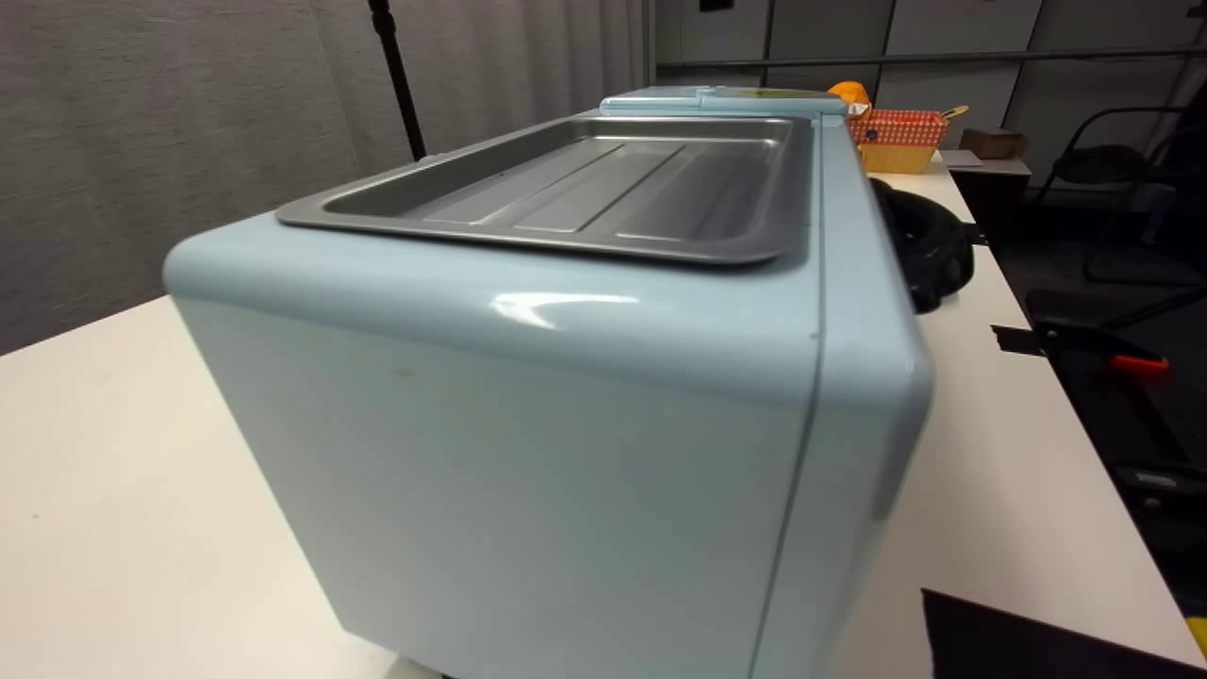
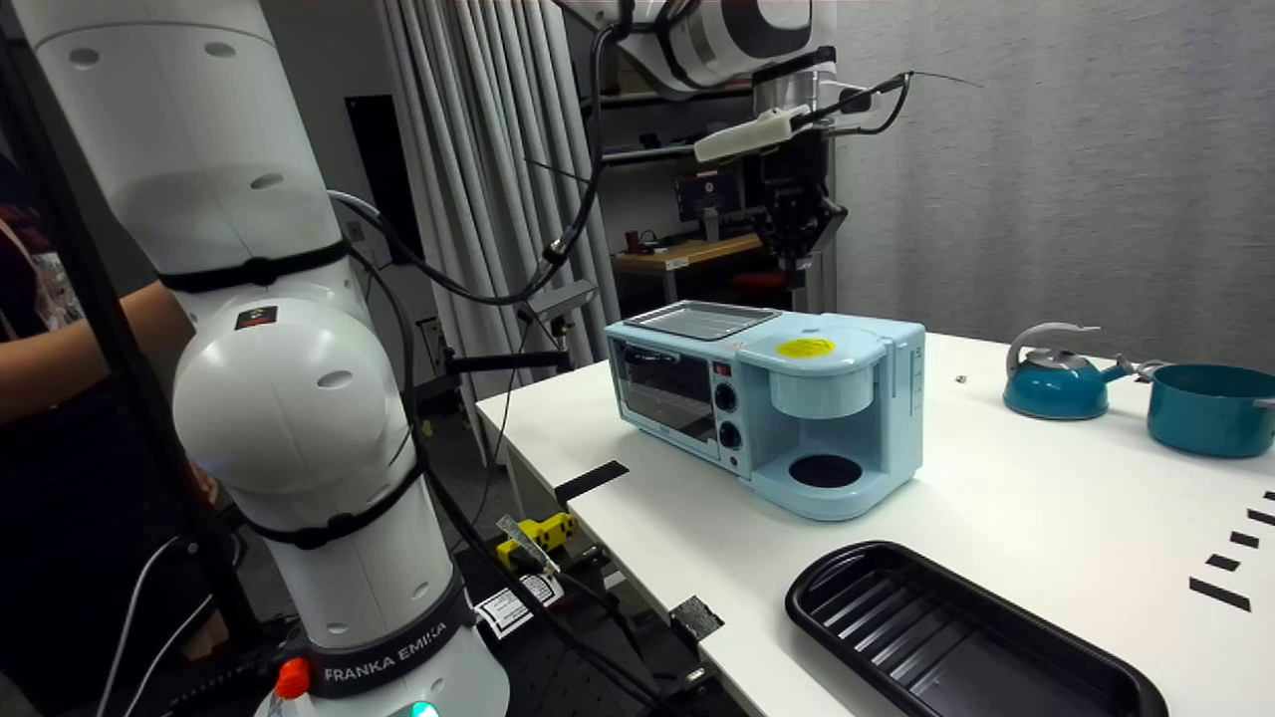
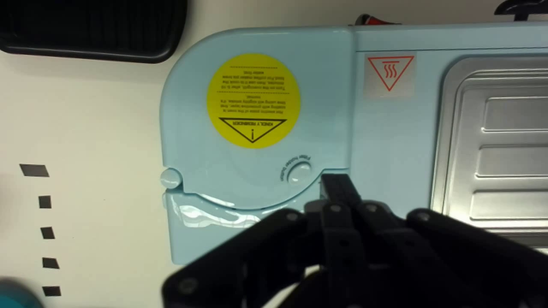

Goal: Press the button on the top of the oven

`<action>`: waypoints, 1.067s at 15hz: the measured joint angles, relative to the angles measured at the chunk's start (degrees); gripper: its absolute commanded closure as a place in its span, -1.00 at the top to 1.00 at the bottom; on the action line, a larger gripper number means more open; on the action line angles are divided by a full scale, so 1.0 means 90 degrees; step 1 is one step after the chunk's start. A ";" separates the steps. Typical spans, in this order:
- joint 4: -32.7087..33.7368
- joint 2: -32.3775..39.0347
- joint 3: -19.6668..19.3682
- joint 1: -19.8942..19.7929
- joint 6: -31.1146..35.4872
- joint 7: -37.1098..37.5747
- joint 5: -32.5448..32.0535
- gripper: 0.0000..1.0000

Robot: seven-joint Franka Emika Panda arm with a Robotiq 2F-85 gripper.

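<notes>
Clearly, we see a pale-blue oven (image 2: 754, 410) standing on a white worktop (image 2: 1046, 503) in both exterior views. A grey tray (image 1: 594, 184) sits on one end of its top, and a round yellow sticker (image 3: 254, 101) covers part of the lid (image 3: 192, 128) at the opposite end. In the wrist view we read "Filter holder button" beside a small round button (image 3: 299, 173) on that lid. The gripper (image 2: 795, 275) hangs above the oven, pointing down, its two sides pressed together; we find it apart from the top. From the wrist, its tip appears just beside the button. In an exterior view, a black pan (image 2: 976, 637) lies nearer to us than the oven, and a teal kettle (image 2: 1056, 388) and teal pot (image 2: 1207, 418) stand to the oven's right, just beside each other.
</notes>
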 measured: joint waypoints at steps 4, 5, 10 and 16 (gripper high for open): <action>-0.0078 -0.0017 -0.0043 0.0016 0.0179 -0.0081 -0.0001 -1.00; -0.0102 -0.0017 -0.0076 0.0014 0.0264 -0.0129 -0.0005 -1.00; -0.0292 0.0022 -0.0358 -0.0052 0.0643 -0.0469 0.0006 -1.00; -0.0435 0.0225 -0.0545 -0.0117 0.0756 -0.0676 0.0013 -1.00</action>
